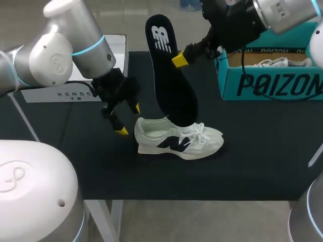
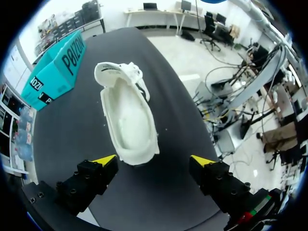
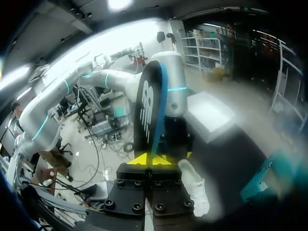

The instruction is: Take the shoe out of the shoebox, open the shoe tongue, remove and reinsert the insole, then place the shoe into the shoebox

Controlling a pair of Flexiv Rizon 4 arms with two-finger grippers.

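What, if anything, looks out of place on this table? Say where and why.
The black insole stands almost upright in the air, pinched at its upper part by the right jaws, instead of lying inside the white shoe, whose inside shows bare. The shoe sits on the table, outside the teal shoebox.

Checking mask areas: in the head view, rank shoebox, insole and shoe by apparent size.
1. shoebox, though cut off by the view's edge.
2-3. insole and shoe look alike; the insole is lifted nearer the camera, so no ranking.
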